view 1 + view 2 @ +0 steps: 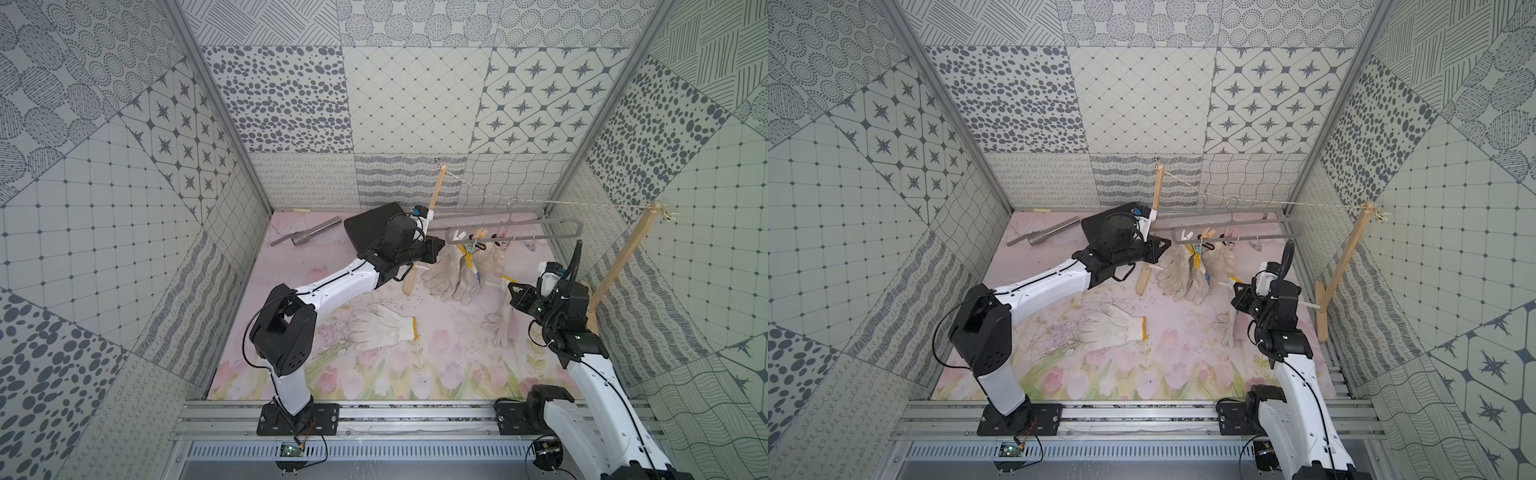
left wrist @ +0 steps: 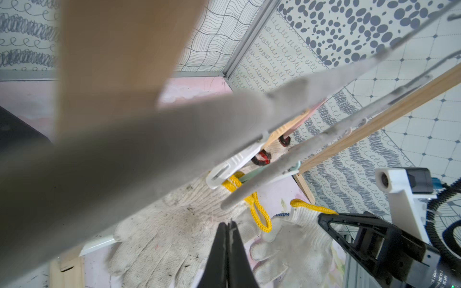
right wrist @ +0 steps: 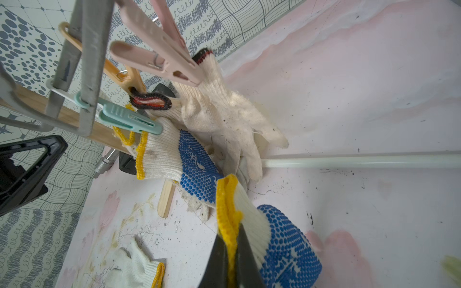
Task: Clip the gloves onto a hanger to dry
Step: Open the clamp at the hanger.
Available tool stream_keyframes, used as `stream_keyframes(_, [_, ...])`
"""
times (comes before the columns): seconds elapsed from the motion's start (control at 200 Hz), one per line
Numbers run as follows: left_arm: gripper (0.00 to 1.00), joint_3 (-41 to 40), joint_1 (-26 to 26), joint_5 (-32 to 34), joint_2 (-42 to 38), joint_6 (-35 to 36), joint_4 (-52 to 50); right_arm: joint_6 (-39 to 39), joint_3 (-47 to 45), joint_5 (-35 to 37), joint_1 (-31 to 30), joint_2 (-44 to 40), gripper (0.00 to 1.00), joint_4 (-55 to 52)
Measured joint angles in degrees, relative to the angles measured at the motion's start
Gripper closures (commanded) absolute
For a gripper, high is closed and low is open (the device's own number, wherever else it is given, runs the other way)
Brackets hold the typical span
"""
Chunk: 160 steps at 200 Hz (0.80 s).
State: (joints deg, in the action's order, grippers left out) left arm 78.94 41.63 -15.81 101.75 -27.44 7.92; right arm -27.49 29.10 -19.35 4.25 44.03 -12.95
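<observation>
Grey plastic, long and flat with narrow oblong loops, the hanger is hanging by its thin hook from a string between two wooden posts. In both top views a bunch of dirty cream knitted gloves is already dangling from its pastel pegs, reaching down to the pink flower-printed counter. One more cream glove with a yellow-edged cuff is lying flat and unclipped, well apart from the hanger. The right claw is holding a raised glove by its cuff just beside the hung bunch, while the left claw is hovering at the hanger end nearest it

Through the left wrist camera, the left claw is showing its fingers pressed together with nothing between them, close to the blurred grey bar and near a white peg that is gripping a yellow cuff

Through the right wrist camera, the right claw is pinching shut on the yellow cuff of a blue-dotted glove. A teal peg is biting a second blue-dotted glove; an orange peg and a pink peg are each gripping a cream glove by a red-and-black cuff

By my reckoning about four gloves are hanging, the held one is waiting for a free peg and the one on the counter is waiting for pickup, so the job is looking roughly two-thirds done
</observation>
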Motion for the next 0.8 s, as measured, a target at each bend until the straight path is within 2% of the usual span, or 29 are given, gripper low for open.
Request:
stream_keyframes(0.24, [0.82, 0.52, 1.20, 0.22, 0.20, -0.48, 0.87, 0.76, 0.00, -0.83, 0.24, -0.13, 0.96, -0.22])
stream_keyframes(0.38, [0.73, -2.69, 1.38, 1.66, -1.92, -0.39, 1.42, 1.25, 0.00, -0.94, 0.61, -0.61, 0.96, -0.63])
stream_keyframes(0.555, [0.74, -8.85, 1.77, 4.50, -7.48, 0.85, 2.10, 1.14, 0.00, -1.75, 0.66, -0.50, 0.96, -0.39])
stream_keyframes(0.64, [0.88, -10.91, 2.10, 5.75, -9.64, 1.88, 2.45, 0.92, 0.00, -2.45, 0.68, -0.22, 0.96, 0.15])
stream_keyframes(0.685, [0.91, -11.76, 2.36, 6.16, -10.40, 2.45, 3.08, 0.68, -0.07, -2.75, 0.68, -0.17, 0.96, 0.50])
stream_keyframes(0.745, [0.90, -12.52, 2.78, 6.91, -11.02, 3.08, 3.93, 0.37, -0.31, -3.17, 0.70, -0.17, 0.96, 0.98])
stream_keyframes(0.801, [0.81, -12.94, 3.43, 7.45, -11.30, 4.00, 4.85, -0.09, -0.48, -3.34, 0.70, -0.17, 0.96, 1.20])
